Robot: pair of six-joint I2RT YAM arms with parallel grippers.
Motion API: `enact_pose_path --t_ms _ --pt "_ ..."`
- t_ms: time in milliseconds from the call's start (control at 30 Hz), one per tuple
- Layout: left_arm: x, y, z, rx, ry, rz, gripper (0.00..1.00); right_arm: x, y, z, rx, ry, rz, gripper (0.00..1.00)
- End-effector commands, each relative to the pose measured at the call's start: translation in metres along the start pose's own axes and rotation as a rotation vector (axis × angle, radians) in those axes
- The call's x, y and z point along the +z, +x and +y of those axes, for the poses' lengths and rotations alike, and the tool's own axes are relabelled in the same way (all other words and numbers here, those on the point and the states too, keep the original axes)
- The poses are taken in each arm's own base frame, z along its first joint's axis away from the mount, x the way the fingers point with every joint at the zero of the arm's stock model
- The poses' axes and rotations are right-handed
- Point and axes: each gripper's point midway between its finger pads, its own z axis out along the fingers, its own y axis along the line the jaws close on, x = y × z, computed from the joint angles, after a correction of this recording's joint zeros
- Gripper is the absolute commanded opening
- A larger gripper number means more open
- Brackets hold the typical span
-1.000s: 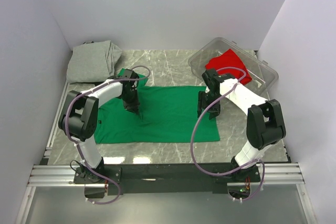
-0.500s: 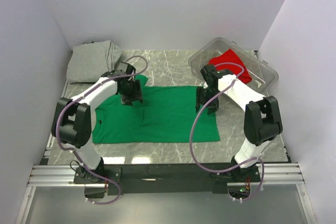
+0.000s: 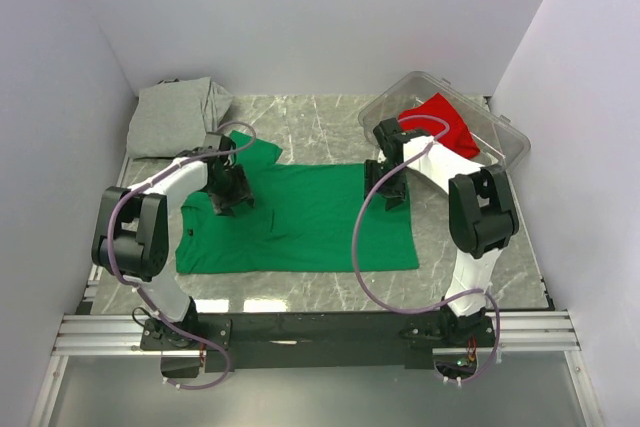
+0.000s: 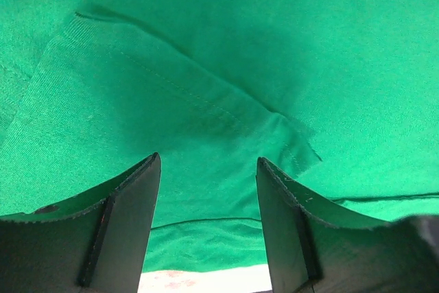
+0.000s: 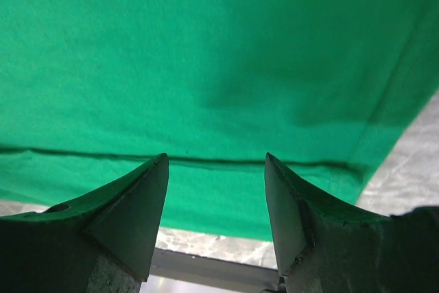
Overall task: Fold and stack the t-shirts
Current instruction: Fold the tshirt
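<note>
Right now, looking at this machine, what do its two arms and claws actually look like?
The left arm and right arm are each white tubular segments joined by bulky black joints, with a thin greyish-purple cable looping loosely alongside. The left claw and right claw each have two flat black fingers tapering to pointed tips.

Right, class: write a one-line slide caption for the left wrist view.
Left gripper, jaws open, poised close over the creased green t-shirt.
</note>
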Motion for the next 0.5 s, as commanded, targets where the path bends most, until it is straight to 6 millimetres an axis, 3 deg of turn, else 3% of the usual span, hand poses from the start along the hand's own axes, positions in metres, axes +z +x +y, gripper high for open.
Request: enact_pose_path --t_ms 0,333,467 --pt "0.004 -0.002 0.002 -0.031 0.012 -0.015 0.64 0.006 -0.008 0.006 -0.022 -0.030 -0.037 0.65" --pt "0.019 0.031 0.036 -0.087 -0.095 0.065 0.63 0.038 0.029 -0.010 -0.009 -0.001 0.051 0.65" --pt "0.019 0.046 0.052 -0.110 -0.160 0.098 0.64 0.040 0.043 -0.013 -0.007 0.010 0.074 0.65"
